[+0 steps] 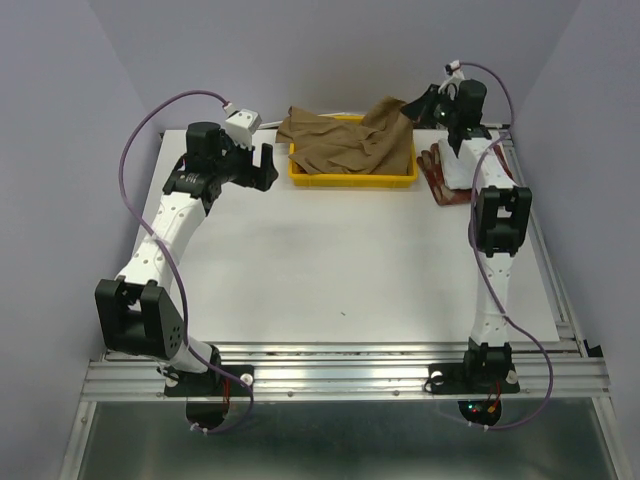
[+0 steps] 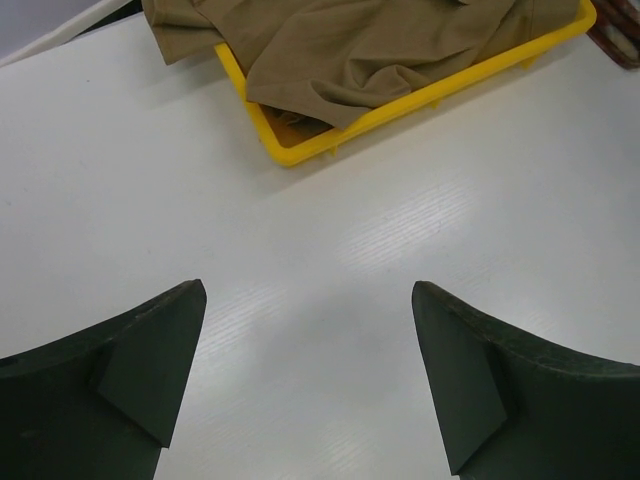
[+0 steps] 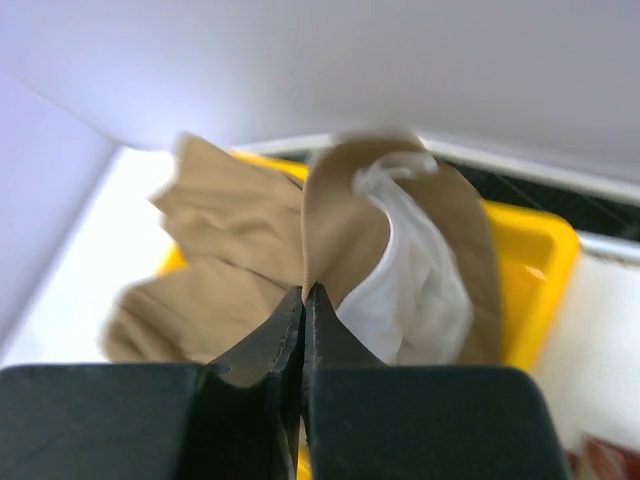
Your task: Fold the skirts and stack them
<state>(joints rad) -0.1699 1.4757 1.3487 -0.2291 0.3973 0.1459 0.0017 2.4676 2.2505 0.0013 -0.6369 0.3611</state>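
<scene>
Left wrist view: my left gripper [image 2: 308,290] is wide over the white counter [image 2: 350,220]. Farther, my right gripper [image 3: 303,292] pinches the tan-brown pleated cloth skirt [image 3: 230,230] in the yellow plastic tray [image 3: 530,260]. This thin hold may slip, or drag out the plain white cloth skirt [image 3: 420,290].

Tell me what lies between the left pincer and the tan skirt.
Only bare white table and the yellow tray's rim separate the left pincer from the tan skirt, per the left wrist view.
</scene>
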